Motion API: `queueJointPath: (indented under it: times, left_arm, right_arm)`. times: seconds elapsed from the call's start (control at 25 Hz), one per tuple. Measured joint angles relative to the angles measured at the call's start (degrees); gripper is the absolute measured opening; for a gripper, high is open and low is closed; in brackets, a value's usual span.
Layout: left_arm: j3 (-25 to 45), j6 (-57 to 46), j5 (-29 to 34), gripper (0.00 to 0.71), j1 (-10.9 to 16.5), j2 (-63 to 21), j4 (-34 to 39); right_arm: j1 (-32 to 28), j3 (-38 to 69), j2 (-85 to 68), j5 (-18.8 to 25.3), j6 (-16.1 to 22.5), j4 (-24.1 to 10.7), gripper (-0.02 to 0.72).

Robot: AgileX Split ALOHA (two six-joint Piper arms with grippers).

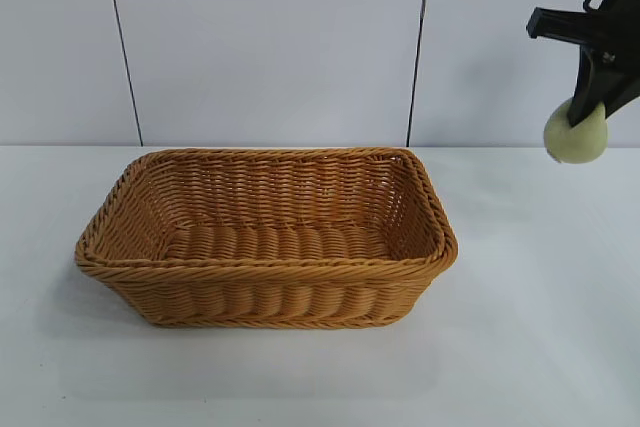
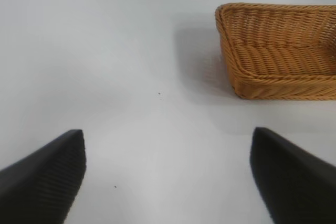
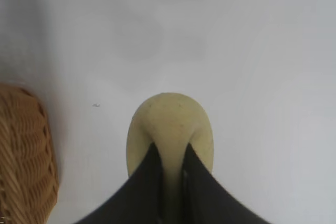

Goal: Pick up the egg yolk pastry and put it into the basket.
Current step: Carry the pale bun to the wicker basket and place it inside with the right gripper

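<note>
The pale cream-yellow egg yolk pastry [image 1: 577,133] hangs in the air well above the table, up and to the right of the basket [image 1: 265,237]. My right gripper [image 1: 588,112] is shut on it, its black fingers pinching the soft lump from both sides; the right wrist view shows the pastry [image 3: 169,121] squeezed between the fingers [image 3: 142,187], with the basket's edge [image 3: 23,156] off to one side. The orange-brown wicker basket stands empty at the table's middle. My left gripper [image 2: 168,174] is open over bare table, with the basket's corner [image 2: 278,51] ahead of it.
The white table [image 1: 540,327] runs wide on both sides of the basket. A pale panelled wall [image 1: 270,37] with dark seams closes the back.
</note>
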Motion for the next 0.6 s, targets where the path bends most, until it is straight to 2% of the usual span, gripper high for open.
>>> queueJointPath:
  times: [0.4,0.6]
  left_arm:
    - [0.0,0.0,0.0,0.615,0.0,0.0,0.0]
    - [0.0,0.0,0.0,0.615,0.0,0.0,0.0]
  right_arm:
    - [15.9,-0.3,-0.4,-0.5,0.5,0.4,0.056]
    - [22.9,-0.3,-0.1,-3.9,1.8,0.5,0.056]
